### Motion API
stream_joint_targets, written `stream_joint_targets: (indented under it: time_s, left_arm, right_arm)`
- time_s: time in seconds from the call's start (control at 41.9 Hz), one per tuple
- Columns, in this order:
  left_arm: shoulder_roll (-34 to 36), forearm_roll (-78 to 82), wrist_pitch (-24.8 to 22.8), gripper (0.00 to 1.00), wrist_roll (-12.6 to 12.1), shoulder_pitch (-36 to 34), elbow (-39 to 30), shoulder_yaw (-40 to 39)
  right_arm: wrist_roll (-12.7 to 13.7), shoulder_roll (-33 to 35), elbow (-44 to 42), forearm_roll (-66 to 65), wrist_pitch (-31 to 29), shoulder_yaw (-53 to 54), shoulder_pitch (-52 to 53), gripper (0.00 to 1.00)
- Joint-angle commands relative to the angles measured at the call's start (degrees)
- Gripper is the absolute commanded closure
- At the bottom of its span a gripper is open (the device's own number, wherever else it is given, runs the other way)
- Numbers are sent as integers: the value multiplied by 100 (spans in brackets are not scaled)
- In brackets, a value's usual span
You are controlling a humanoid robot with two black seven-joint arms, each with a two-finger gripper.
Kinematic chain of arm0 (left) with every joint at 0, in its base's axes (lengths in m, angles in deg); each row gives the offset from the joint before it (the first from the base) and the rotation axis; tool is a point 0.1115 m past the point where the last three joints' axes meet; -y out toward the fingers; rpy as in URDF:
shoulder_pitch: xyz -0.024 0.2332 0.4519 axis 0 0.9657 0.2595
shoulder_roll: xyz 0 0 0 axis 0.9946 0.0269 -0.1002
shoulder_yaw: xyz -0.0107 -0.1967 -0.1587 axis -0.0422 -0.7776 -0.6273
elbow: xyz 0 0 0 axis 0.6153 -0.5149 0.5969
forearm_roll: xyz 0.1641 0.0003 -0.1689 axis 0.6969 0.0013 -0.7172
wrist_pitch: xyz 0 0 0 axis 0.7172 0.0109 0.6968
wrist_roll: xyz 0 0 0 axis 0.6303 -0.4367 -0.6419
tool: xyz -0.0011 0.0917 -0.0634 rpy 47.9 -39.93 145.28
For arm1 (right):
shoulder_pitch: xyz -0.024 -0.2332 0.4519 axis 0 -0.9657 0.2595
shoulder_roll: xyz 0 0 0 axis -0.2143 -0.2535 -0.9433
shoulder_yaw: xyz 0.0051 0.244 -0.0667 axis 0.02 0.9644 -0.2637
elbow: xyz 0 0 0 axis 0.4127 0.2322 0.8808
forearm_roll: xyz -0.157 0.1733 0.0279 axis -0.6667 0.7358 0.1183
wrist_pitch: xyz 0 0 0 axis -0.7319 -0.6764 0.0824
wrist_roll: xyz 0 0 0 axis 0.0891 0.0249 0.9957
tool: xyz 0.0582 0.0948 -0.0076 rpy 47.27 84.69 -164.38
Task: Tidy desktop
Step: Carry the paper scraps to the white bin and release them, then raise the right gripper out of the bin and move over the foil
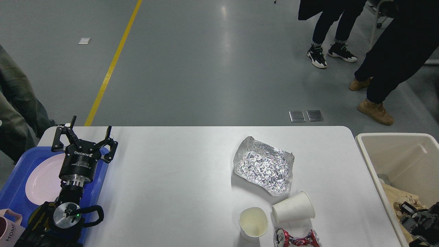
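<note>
The white desktop [178, 178] fills the lower middle of the head view. On it lie a crumpled foil tray [264, 168], an upright paper cup [253, 223], a paper cup on its side [294, 207] and a crushed red can [297, 238]. My left gripper [87, 132] is open and empty, standing over the right edge of the blue tray [13, 185]. My right gripper [416, 219] is low inside the beige bin [398, 151], dark and partly cut off by the view's edge; its fingers cannot be told apart.
The blue tray holds a pink plate [41, 178] and a pink mug [8, 226]. Brown crumpled paper [394, 197] lies in the bin. People stand beyond the table at the far right [377, 68] and at the left edge [17, 103].
</note>
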Motion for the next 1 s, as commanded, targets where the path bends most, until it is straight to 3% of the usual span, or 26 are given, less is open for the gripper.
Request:
stream_joint_targets:
  time_s: [0.0,0.024,0.048,0.572,0.835,0.978]
  left_arm:
    - [0,0,0,3,0,0,0,0]
    - [0,0,0,3,0,0,0,0]
    - [0,0,0,3,0,0,0,0]
    - [0,0,0,3,0,0,0,0]
    - [0,0,0,3,0,-9,0,0]
    - [0,0,0,3,0,-9,0,0]
  right_arm:
    - [-2,9,9,-2,351,-41,19,12]
    - [-2,9,9,-2,456,-41,10,3]
    - [-2,9,18,-2,527,-41,10,0]
    - [-11,105,238,-10,589,-24,264,0]
    - [-11,809,1388,-107,396,-339,1564,0]
    - [-11,958,2135,-98,-148,-1261,2803,0]
